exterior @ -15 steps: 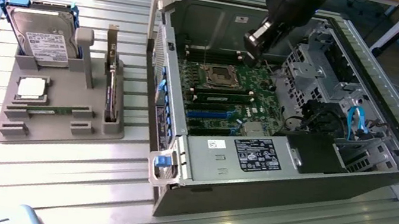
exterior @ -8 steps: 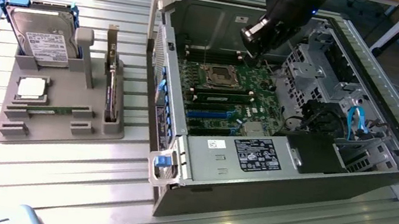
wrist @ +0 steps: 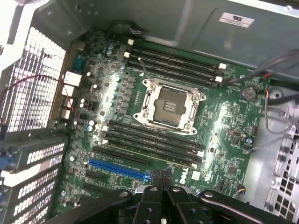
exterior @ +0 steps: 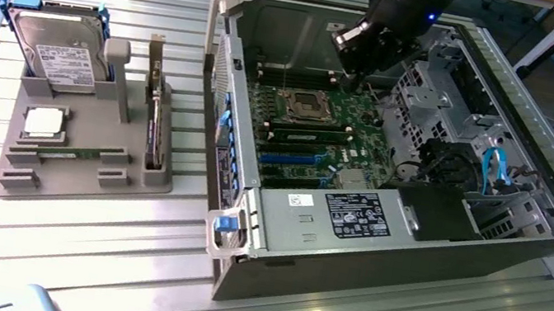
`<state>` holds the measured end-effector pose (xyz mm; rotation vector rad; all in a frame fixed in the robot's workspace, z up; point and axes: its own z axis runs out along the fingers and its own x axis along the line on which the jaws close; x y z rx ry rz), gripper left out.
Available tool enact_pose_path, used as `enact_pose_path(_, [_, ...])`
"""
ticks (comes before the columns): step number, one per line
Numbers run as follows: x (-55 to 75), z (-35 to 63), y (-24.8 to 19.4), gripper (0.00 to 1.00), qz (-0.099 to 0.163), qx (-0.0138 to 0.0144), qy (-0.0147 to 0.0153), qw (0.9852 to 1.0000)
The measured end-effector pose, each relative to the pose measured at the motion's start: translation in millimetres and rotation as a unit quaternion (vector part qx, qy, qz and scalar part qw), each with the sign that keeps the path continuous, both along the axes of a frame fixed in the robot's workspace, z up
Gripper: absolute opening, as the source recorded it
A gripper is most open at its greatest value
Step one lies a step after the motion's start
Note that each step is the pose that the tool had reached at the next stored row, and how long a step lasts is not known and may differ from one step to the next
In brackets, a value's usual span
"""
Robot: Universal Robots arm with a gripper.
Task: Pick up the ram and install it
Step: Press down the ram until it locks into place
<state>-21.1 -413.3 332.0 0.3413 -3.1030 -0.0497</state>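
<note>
A slim green ram stick (exterior: 77, 151) lies flat in the grey holder (exterior: 83, 183) on the exterior view's left. Another green ram stick (exterior: 309, 134) appears seated in a slot beside the processor socket (wrist: 168, 103) on the motherboard; in the wrist view this ram stick (wrist: 149, 154) runs along the lower bank of slots. My gripper (exterior: 357, 61) hangs inside the open computer case above the motherboard. In the wrist view the gripper (wrist: 161, 179) is shut, its black fingers (wrist: 152, 196) pressed together with nothing between them, well above the motherboard.
The holder also carries a hard drive (exterior: 59, 54), a square silver processor chip (exterior: 43, 121) and an upright expansion card (exterior: 153, 132). Case walls (exterior: 223, 72), a drive cage (exterior: 431, 96) and cables (exterior: 492, 169) surround the motherboard. A blue card slot (wrist: 117, 169) lies on the motherboard.
</note>
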Motion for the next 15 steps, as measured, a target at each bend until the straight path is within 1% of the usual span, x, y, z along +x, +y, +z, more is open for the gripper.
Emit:
enact_pose_path(3, [0.0,0.0,0.0,0.1,-0.032,0.0,0.0,0.9995])
enact_pose_path(5, [0.0,0.0,0.0,0.1,-0.056,0.0,0.0,0.9984])
enact_pose_path(7, [0.0,0.0,0.0,0.1,-0.07,0.0,0.0001,0.9975])
enact_pose_path(15, [0.0,0.0,-0.1,0.1,-0.072,-0.0002,0.0,0.9974])
